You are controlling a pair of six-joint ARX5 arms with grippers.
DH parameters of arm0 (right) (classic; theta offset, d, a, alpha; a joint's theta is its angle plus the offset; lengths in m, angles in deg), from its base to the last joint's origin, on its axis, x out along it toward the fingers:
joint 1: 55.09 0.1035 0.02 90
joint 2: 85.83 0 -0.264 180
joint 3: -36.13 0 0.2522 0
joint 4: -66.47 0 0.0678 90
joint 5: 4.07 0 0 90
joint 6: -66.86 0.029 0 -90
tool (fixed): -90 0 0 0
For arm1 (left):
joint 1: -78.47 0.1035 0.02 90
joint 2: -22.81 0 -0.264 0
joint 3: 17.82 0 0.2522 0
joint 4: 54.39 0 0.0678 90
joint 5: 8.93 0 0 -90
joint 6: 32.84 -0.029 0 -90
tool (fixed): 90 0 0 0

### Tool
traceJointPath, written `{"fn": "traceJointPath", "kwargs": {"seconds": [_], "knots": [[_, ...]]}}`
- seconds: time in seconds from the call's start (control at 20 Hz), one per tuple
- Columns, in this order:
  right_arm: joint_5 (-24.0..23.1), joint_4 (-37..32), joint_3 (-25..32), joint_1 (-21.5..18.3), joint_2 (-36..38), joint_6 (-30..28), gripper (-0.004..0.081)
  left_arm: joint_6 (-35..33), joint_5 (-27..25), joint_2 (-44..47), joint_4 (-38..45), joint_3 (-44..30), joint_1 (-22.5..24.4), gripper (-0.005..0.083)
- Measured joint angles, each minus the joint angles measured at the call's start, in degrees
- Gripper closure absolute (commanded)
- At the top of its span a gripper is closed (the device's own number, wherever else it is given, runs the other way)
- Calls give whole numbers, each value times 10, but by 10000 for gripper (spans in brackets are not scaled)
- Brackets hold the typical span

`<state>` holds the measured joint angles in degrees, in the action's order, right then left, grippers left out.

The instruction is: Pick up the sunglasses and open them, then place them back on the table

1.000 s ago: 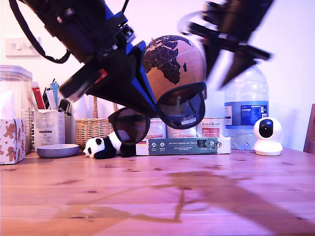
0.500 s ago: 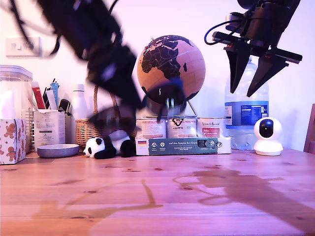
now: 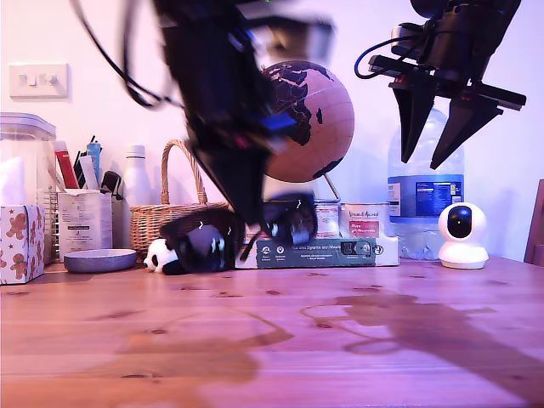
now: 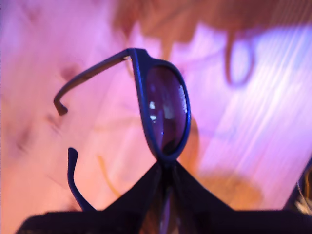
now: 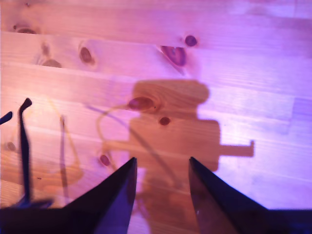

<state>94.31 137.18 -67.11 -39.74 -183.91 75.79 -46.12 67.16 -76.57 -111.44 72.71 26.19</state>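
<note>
My first pincer [image 4: 165,170] is pinched tight on the sunglasses [image 4: 163,109], glossy dark plastic with rounded lenses and arms unfolded, hanging just above the knotty pine counter [image 5: 234,73]. My second pincer [image 5: 161,168] is spread wide, holding nothing.

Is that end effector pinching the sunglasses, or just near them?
Touching. In the first wrist view, my first end effector closes on the sunglasses at the frame's bridge, both temple arms unfolded.

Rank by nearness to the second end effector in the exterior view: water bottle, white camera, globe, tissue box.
From my second end effector, raised at the exterior view's upper right:
1. Water bottle, right behind it.
2. White camera, below, at the right.
3. Globe, centre.
4. Tissue box, far left edge.
</note>
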Motion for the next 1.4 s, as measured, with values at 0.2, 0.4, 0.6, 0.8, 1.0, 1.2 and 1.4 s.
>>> {"fn": "traceJointPath", "kwargs": {"seconds": [0.2,0.4,0.6,0.8,1.0,1.2,1.4], "knots": [[0,5,0,0,0,-1,467,70,-4,-45,-55,94,-5,784],[-9,10,0,0,0,-13,467,139,-3,-96,-122,170,-10,782],[-18,12,0,-1,0,-15,467,202,6,-165,-173,192,-12,765],[-21,13,0,-3,0,-26,467,241,36,-183,-188,194,-12,765],[-28,15,0,-4,0,-30,467,265,77,-183,-154,195,-12,760],[-28,30,0,-4,0,-42,467,280,90,-183,-123,195,-13,695],[-28,38,0,-4,0,-43,467,282,111,-183,-113,195,-13,635]]}}
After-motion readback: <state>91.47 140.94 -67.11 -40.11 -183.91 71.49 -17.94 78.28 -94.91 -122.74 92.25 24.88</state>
